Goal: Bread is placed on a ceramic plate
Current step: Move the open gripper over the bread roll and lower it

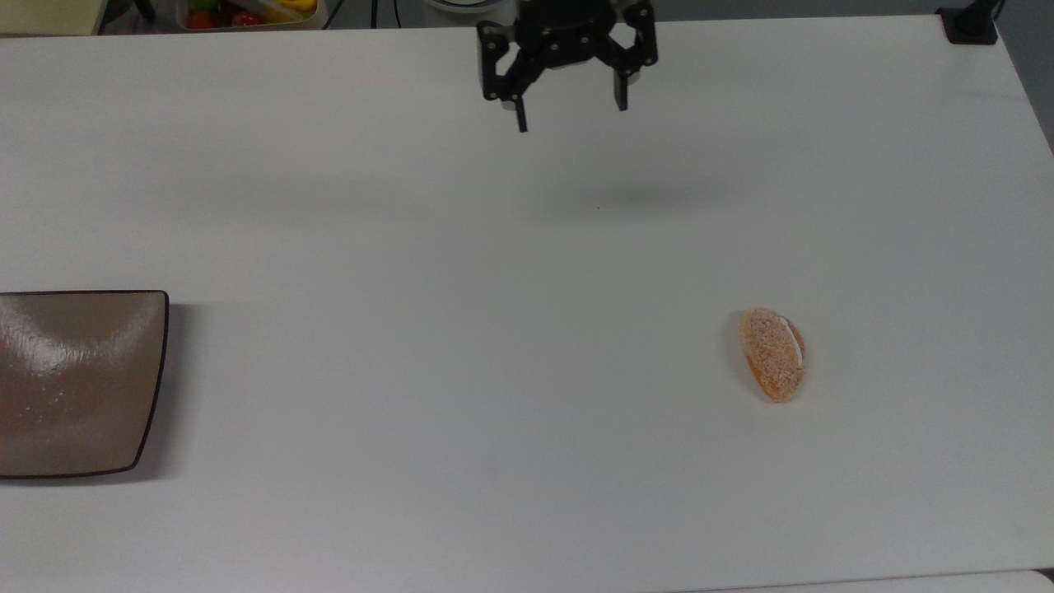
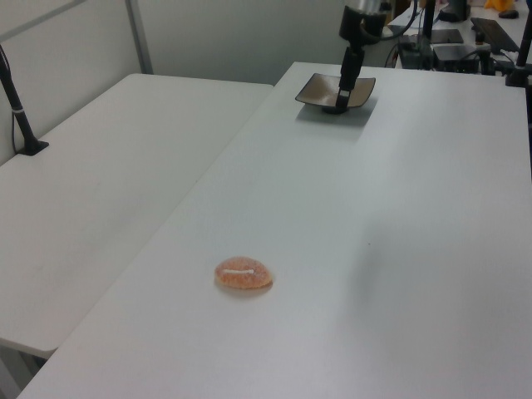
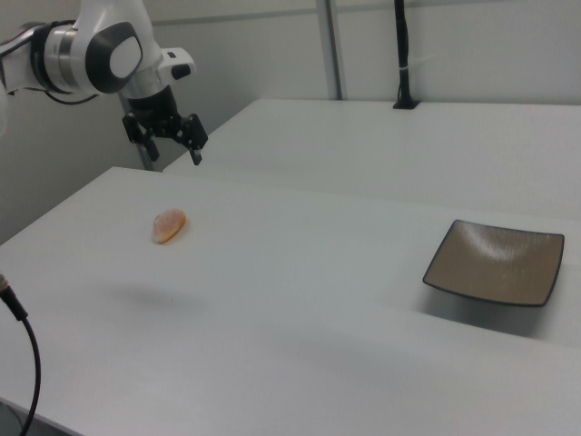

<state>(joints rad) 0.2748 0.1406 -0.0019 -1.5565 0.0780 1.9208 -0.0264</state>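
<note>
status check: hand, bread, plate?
Hand open, empty, high over the table's far edge in the top view. Bread flat on the white table, untouched. Ceramic plate bare. Nothing between them.

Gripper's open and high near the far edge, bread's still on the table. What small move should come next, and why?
Probably carry the gripper toward the top view's lower right until it hangs over the bread. It is open and empty, well away from the bread, which lies on the table, far from the ceramic plate.
</note>
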